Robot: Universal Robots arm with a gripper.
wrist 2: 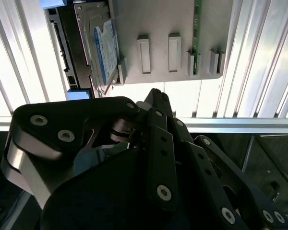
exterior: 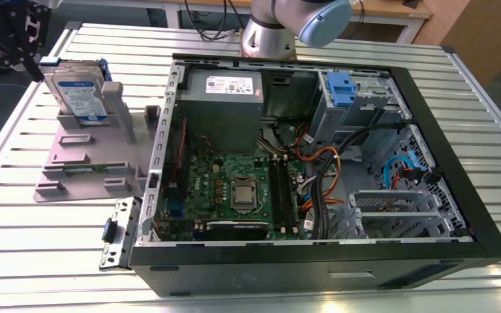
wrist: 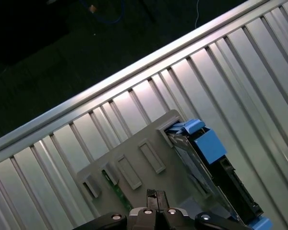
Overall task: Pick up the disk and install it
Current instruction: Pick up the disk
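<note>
Disk (exterior: pixel 78 94) stands upright in grey stand (exterior: pixel 89 163), upper left of exterior view, just beside open PC case (exterior: pixel 276 267) that takes up centre and right. Gripper (wrist: pixel 156 197) looks closed and empty, hovering above slatted table (exterior: pixel 24 241) near stand, clear of disk. Blue bracket (wrist: pixel 209 143) clipped round drive, seen in first wrist view.

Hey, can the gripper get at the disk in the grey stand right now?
Probably yes. The disk stands upright in the grey stand, top edge uncovered, and the gripper hangs close by with nothing between them. Its jaws look shut, so they would have to open.
</note>
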